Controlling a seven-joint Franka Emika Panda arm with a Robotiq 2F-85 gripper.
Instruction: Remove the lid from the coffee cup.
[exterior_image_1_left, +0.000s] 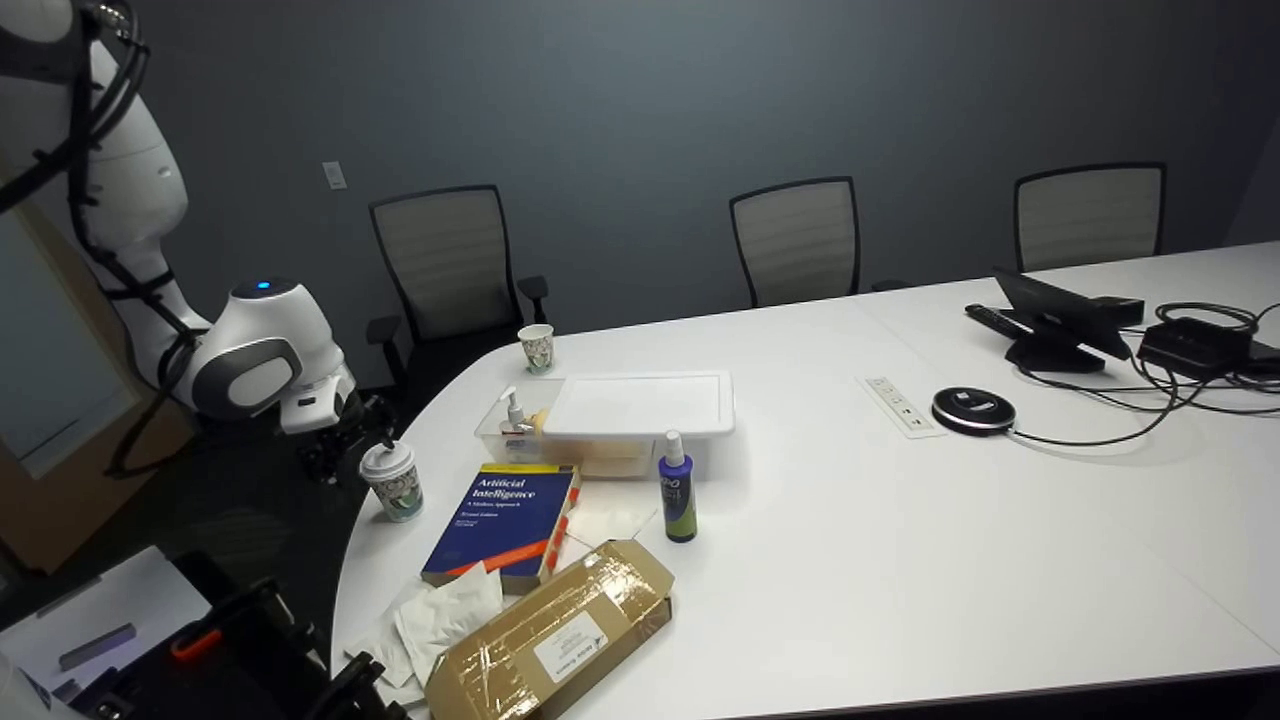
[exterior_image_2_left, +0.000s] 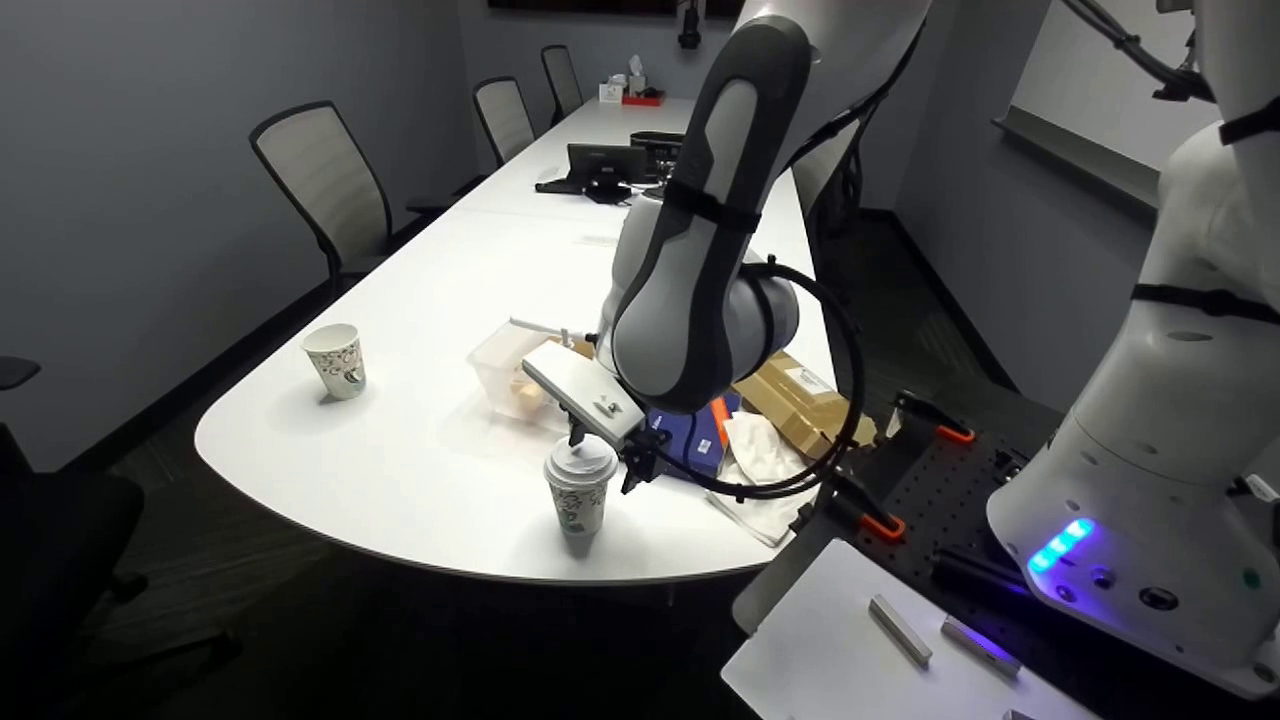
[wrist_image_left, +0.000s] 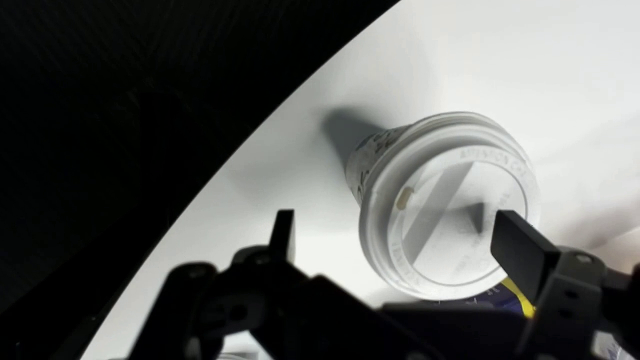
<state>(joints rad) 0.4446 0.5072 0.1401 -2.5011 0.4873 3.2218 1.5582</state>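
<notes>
The coffee cup (exterior_image_1_left: 400, 498) is a patterned white paper cup standing upright near the rounded table edge. It also shows in an exterior view (exterior_image_2_left: 580, 510) and the wrist view (wrist_image_left: 370, 157). The lid (exterior_image_1_left: 387, 460) is white and round and sits on the cup's rim; it also shows in an exterior view (exterior_image_2_left: 582, 458) and fills much of the wrist view (wrist_image_left: 462, 225). My gripper (wrist_image_left: 395, 217) is open and empty at the lid. In the wrist view one finger overlaps the lid's right part; the other is left of it, apart. Contact cannot be told.
A blue book (exterior_image_1_left: 505, 520) lies beside the cup. A clear bin (exterior_image_1_left: 600, 460) with a white cover, a spray bottle (exterior_image_1_left: 678, 495), a cardboard box (exterior_image_1_left: 555, 640) and crumpled tissues (exterior_image_1_left: 440, 615) are nearby. A lidless patterned cup (exterior_image_2_left: 337, 362) stands farther along the edge.
</notes>
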